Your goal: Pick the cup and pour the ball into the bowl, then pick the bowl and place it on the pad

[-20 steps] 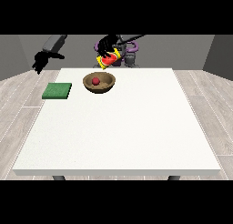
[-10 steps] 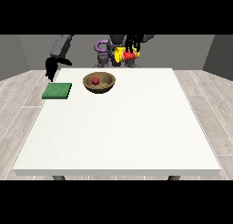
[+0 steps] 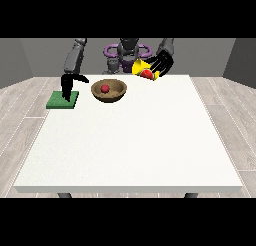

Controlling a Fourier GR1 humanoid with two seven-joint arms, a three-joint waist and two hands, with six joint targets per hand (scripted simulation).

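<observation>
Yellow cup [image 3: 144, 70] with red inside, tilted, clasped in fingers of hand at view's right [image 3: 162, 64], red ball [image 3: 105, 88] in brown bowl [image 3: 115, 93], hand at view's left [image 3: 66, 85] fingers straight down over green pad [image 3: 56, 102]

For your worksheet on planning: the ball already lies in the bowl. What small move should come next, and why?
Probably set the yellow cup down: the red ball sits in the bowl, yet the robot hand at the view's right holds the cup. Then bowl to green pad.

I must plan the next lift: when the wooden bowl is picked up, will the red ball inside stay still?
Probably not: the ball is round and lies free in the bowl, so a tilt may roll it. The bowl looks stiff, and its raised rim should keep the ball in.
</observation>
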